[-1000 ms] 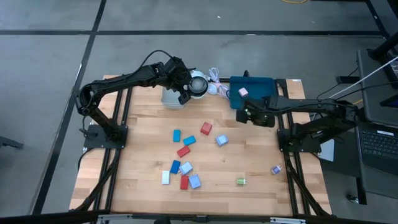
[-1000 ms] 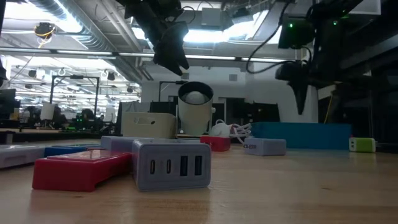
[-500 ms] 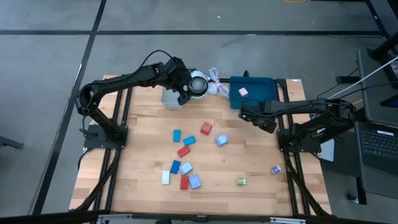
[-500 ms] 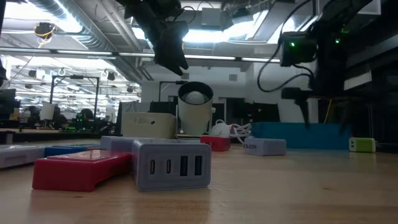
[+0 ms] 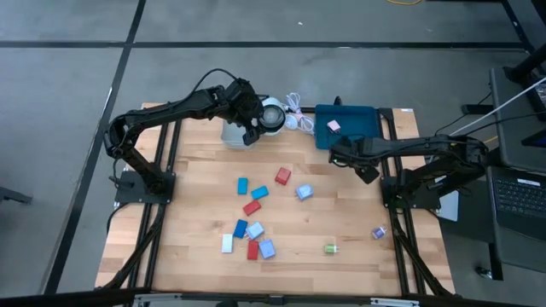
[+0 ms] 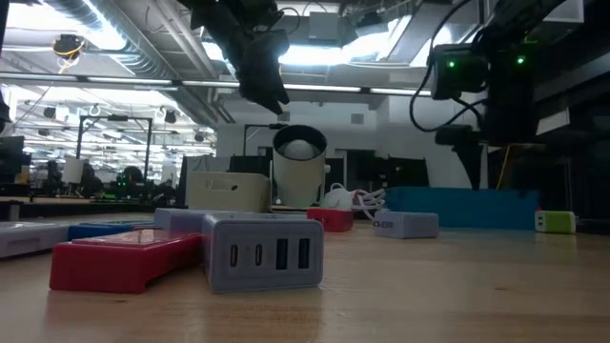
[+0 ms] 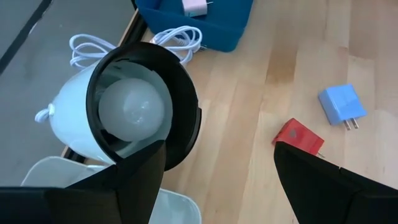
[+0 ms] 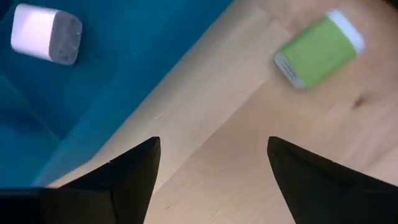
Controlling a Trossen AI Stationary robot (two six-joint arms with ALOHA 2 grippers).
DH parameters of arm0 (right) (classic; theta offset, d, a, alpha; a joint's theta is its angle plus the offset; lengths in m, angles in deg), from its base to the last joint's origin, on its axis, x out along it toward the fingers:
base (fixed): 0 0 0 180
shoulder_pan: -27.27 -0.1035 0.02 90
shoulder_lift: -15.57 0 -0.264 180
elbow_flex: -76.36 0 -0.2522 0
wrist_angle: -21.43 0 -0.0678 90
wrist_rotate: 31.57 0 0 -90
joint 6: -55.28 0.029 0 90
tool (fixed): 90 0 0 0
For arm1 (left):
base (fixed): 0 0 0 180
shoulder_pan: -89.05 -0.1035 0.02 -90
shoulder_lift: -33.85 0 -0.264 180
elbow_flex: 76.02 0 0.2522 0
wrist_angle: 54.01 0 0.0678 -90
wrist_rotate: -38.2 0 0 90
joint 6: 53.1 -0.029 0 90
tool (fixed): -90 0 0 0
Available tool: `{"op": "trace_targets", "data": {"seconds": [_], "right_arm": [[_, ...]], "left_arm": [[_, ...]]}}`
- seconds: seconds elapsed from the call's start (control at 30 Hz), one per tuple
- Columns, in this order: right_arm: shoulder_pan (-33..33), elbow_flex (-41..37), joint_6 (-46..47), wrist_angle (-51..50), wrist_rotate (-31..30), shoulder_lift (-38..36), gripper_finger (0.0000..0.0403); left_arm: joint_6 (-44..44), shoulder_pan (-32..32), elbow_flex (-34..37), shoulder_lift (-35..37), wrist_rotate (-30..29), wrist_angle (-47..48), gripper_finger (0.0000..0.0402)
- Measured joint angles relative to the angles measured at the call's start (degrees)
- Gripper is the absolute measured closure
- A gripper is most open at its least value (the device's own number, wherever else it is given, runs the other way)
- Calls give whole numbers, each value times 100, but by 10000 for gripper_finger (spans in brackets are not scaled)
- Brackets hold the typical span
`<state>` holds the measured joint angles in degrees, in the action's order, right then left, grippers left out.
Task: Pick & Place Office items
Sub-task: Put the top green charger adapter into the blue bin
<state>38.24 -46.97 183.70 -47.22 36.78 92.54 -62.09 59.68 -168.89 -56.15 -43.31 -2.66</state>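
The office items lie loose on the wooden table: red [image 5: 282, 176], blue [image 5: 260, 193], light-blue [image 5: 303, 193] and white [image 5: 227, 243] blocks, a green bit [image 5: 331, 248] and a purple bit [image 5: 379, 232]. One white block [image 5: 333, 125] lies inside the blue tray [image 5: 354, 117]. My left gripper [image 5: 251, 132] hovers open above the grey bin [image 5: 232, 135], beside the white round lamp [image 5: 271, 115]. My right gripper [image 5: 365, 173] hangs open over bare wood just near of the tray; its wrist view shows the tray's wall [image 8: 93, 93], the white block [image 8: 46, 34] and the green bit [image 8: 317, 50].
The lamp [image 7: 124, 112] stands at the far edge between bin [image 7: 62, 180] and tray [image 7: 217, 31], its white cord [image 5: 297, 107] coiled to its right. In the low view a light-blue multi-port charger [image 6: 262, 250] and a red block [image 6: 124, 259] lie close to the camera.
My right gripper has swung from the blue tray's near edge a little toward the table's right and near edges, and its wrist has turned. The left arm has kept still, and none of the items has moved.
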Motion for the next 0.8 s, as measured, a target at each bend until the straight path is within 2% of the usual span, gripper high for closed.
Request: {"op": "trace_targets", "data": {"seconds": [0.1, 0.27, 0.37, 0.43, 0.53, 0.7, 0.8], "right_arm": [[40, 0, 297, 1, 2, 0, 103], [182, 0, 287, 230, -154, -1, 103], [24, 57, -340, 673, -392, -70, 103], [-126, 269, -1387, 937, -535, -63, 103], [-110, 681, -3417, 773, -326, -44, 103], [512, 1606, -7439, -726, 496, -42, 103], [869, 2061, -9542, -1665, 765, -43, 103]], "left_arm": [[-81, 0, 0, 0, 0, -11, 107], [-85, 0, 0, 0, 0, -12, 107], [-83, 0, 2, 0, 0, -10, 107], [-102, 0, 2, 0, 2, -10, 107], [-232, -15, 2, 0, 10, -10, 107], [-217, -17, 4, 0, 43, -34, 107], [-188, -17, 4, 0, 44, -34, 107]]}}
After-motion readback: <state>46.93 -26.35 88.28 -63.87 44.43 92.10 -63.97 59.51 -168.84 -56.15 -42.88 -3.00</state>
